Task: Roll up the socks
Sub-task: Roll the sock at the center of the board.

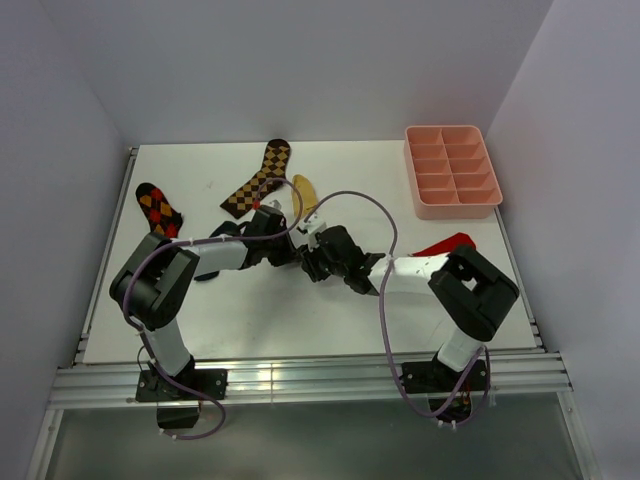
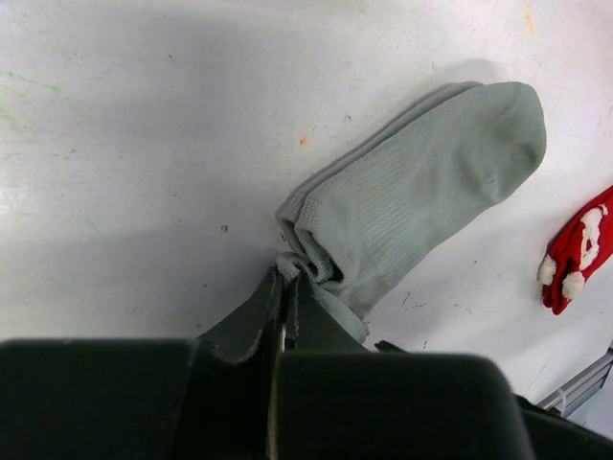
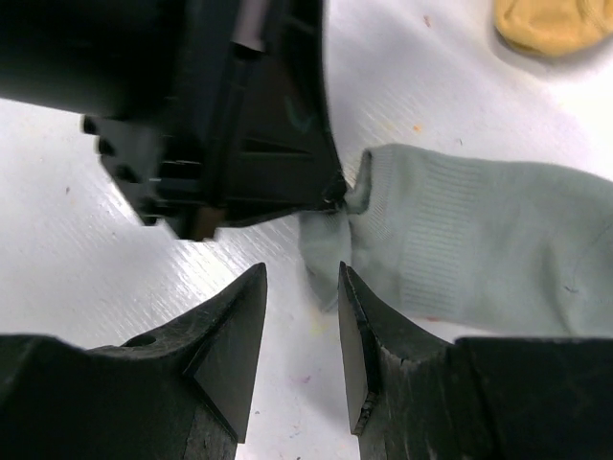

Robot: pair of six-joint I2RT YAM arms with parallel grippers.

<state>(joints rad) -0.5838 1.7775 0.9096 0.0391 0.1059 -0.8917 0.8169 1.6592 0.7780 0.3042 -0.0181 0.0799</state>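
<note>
- white bench (image 1: 250,320) inside a plain white-walled booth, both arms reaching in to meet near its middle.
- left claw (image 2: 287,280) is pinched tight on the cuff of the grey sock (image 2: 421,182); the fabric bunches right at its tips, and the rest of the sock stretches away ahead of it and to its right, lying flat on the bench.
- right claw (image 3: 302,273) faces the left one with its jaws apart and the edge of the grey cuff showing between them; the same cuff sits just ahead of its right-hand finger, close to it, and i can't tell whether they touch.
- mustard sock (image 3: 551,24) lies farther out beyond the right claw, well apart from it, loose and not gripped.
- i can't pick out the navy one for certain from where i stand.
- red sock (image 2: 579,249) lies off to the left claw's right, apart from the grey one; two checkered socks (image 1: 258,180) and a pink tray (image 1: 452,170) sit at the far side.
- as i judge it, the job is barely begun: no sock looks rolled, and the grey one is only held at the cuff, its whole length to be turned over, then the others.
</note>
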